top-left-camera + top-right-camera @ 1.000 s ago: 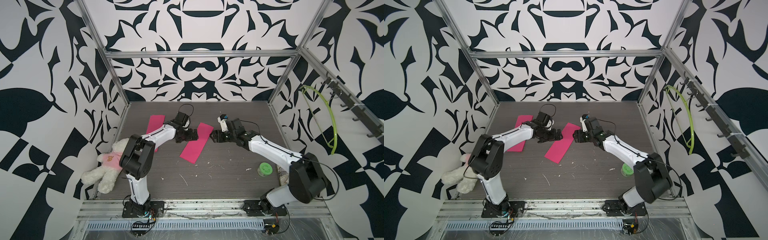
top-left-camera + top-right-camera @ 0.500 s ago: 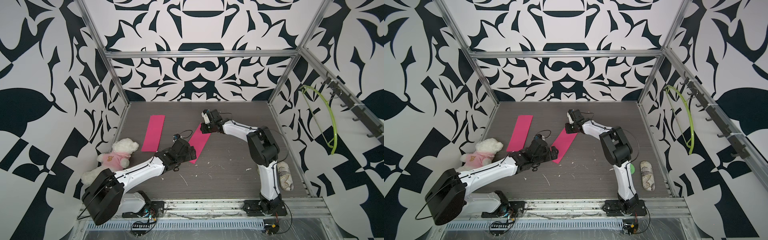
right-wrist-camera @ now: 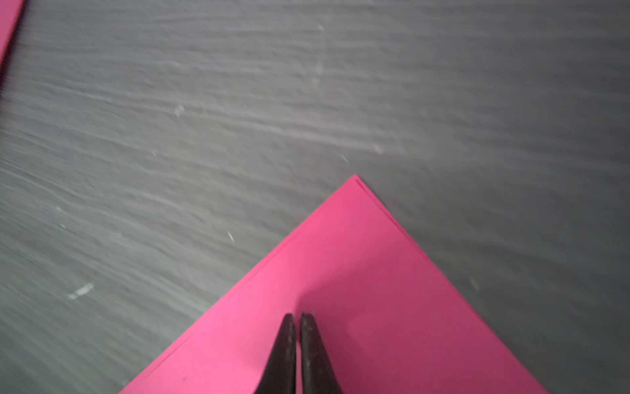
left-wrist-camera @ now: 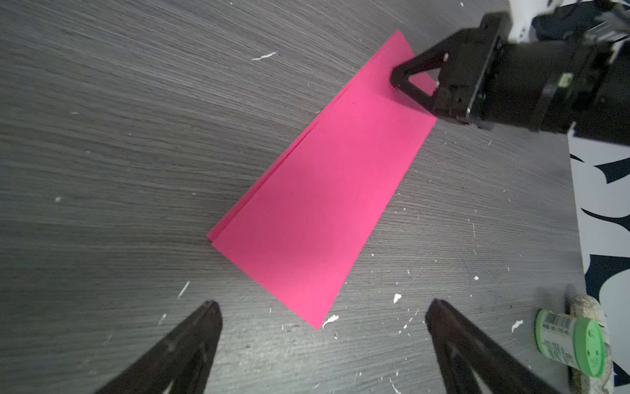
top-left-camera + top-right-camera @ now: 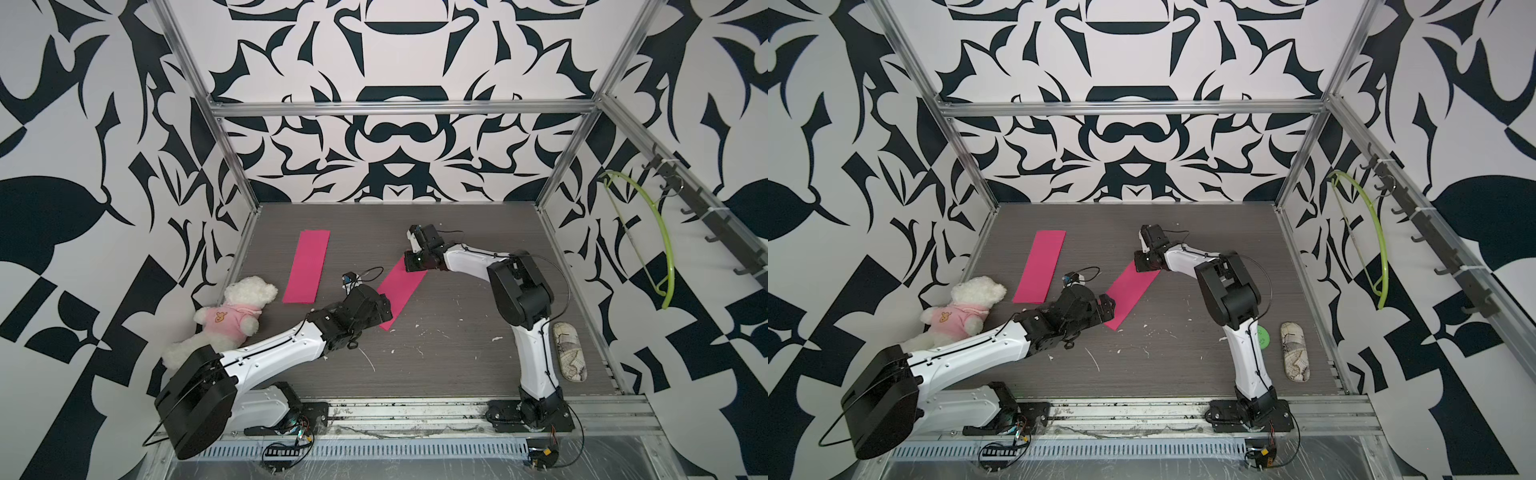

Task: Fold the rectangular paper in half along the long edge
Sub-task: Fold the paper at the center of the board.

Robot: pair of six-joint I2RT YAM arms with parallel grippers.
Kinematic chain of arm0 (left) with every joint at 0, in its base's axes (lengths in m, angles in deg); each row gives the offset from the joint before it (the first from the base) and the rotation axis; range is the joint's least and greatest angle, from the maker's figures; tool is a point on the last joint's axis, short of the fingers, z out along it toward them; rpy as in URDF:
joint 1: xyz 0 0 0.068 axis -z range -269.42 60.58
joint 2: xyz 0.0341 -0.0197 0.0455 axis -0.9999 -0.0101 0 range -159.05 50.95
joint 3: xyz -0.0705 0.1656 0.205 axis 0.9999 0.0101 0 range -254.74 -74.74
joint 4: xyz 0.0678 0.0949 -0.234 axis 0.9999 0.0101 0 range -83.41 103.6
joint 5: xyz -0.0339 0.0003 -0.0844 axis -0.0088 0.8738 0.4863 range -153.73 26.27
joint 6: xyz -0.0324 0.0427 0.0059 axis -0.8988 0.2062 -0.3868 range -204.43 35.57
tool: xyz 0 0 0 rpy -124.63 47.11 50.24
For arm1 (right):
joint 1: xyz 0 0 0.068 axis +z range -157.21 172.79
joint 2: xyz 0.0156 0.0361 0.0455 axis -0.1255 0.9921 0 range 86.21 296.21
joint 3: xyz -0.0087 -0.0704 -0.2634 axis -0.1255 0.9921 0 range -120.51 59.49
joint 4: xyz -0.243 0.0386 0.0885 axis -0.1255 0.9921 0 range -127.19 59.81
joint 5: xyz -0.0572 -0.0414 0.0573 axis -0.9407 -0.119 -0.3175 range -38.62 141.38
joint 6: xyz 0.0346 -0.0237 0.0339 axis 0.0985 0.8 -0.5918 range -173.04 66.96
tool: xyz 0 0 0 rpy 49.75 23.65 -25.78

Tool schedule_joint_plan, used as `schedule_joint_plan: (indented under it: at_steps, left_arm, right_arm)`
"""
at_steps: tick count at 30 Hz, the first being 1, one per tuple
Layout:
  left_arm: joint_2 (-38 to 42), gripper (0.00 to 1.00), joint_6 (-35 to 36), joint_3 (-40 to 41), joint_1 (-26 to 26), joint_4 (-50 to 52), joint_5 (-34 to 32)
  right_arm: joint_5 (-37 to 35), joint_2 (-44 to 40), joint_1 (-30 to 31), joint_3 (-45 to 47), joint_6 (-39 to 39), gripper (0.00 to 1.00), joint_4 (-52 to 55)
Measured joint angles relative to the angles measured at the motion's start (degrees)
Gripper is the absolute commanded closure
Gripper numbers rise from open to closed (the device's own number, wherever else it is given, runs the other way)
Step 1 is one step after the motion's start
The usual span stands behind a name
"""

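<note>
Now the folded pink paper (image 5: 401, 293) lies in the middle of the table (image 5: 457, 357), the right gripper (image 3: 296, 318), closed on nothing, pressing its far end, the left gripper (image 4: 324, 303) spread wide nearby, so a sideways rub could slide its flaps apart.

Folded paper (image 4: 324, 191) lies flat on the table (image 4: 119, 136), with its layers slightly offset along one long edge. The right gripper (image 4: 397, 78) rests on the paper's far end, jaws drawn together; contact appears likely, though the tip's shadow obscures it. The left gripper (image 4: 324, 303) straddles the paper's near corner, fingers (image 4: 443, 317) spread wide and clear of the sheet. White scraps (image 4: 396, 297) lie beside that corner. A green-capped bottle (image 4: 569, 341) lies well apart from the paper.
</note>
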Motion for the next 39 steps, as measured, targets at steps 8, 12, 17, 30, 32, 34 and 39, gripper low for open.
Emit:
schedule_joint_plan:
  at_steps: [8, 12, 17, 30, 32, 34, 39]
  left_arm:
    - [-8.68, 0.01, 0.42, -2.75, 0.00, -3.58, 4.31]
    - [-13.38, 0.05, 0.66, -5.57, 0.00, -4.96, 8.00]
    - [-19.71, 0.25, 0.33, -8.09, 0.00, -7.54, 13.38]
    - [-24.20, 0.78, -0.50, -8.15, -0.09, -7.39, 19.26]
    - [-24.20, 0.81, -0.57, -8.15, -0.24, -6.93, 19.34]
    - [-24.20, 0.83, -0.61, -8.13, -0.39, -6.56, 19.34]
    - [-24.17, 0.85, -0.44, -8.07, -0.87, -6.25, 19.41]
  right_arm:
    - [-5.53, -14.56, -0.11, 20.92, -6.69, 0.92, -3.74]
    - [-8.22, -21.53, 0.17, 29.31, -10.97, 0.93, -4.48]
    - [-10.21, -28.72, 0.81, 34.47, -14.03, 0.91, -4.50]
    - [-1.84, -35.67, 2.14, 32.48, -9.05, 0.80, -1.20]
    - [0.22, -34.95, 3.98, 31.30, -8.39, 0.84, 0.70]
    - [1.79, -33.73, 6.25, 30.21, -8.15, 0.87, 1.90]
    - [5.25, -29.83, 12.00, 29.57, -9.31, 0.94, 2.58]
